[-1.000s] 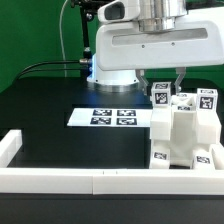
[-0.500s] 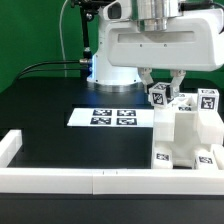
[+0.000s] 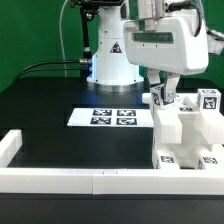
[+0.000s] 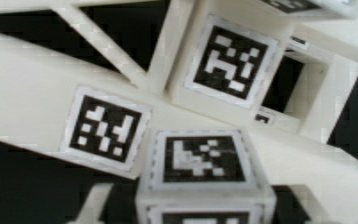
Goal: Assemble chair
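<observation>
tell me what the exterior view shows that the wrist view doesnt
Only the exterior view: the arm, the tool down at the chair parts, the marker board flat on the black table, and the white fence along the front. The tool is shut on a tagged chair part.
Only the wrist view: a close look at a tagged block and white slats, tag patterns sharp.
Both: the white tagged chair parts against the black table.

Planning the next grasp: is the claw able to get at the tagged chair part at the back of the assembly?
Yes: the claw already hangs at the tagged chair part, with nothing between them; it grips the part now.
</observation>
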{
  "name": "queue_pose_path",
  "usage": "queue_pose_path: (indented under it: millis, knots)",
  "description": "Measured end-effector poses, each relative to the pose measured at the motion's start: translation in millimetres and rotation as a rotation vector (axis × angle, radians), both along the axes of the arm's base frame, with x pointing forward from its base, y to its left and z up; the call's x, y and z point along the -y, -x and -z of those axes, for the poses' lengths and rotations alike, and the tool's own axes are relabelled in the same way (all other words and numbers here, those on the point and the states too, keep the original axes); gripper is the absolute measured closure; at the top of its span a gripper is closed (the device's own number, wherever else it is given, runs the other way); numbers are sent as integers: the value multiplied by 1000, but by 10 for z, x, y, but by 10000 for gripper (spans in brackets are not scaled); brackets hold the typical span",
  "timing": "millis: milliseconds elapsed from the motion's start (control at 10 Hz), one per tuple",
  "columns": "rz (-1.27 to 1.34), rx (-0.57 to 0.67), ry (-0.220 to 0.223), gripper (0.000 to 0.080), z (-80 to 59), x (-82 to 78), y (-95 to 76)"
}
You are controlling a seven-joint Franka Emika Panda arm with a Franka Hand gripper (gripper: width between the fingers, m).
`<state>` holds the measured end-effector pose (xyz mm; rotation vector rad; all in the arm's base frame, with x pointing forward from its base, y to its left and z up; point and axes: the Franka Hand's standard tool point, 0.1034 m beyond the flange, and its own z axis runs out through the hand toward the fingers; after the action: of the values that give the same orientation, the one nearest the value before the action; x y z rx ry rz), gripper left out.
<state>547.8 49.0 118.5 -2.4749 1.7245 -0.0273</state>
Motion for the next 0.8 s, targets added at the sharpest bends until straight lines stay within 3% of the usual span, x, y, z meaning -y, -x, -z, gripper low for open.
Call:
queue_pose_path:
  millis: [100,200,500,800]
  knots:
    - [-72,2,6,326,0,-11,7]
    - [-168,6,11,206,-6,-44,7]
    - [-618,9,30,152,7,-89,62]
    - [-828,29,45,151,12,-71,63]
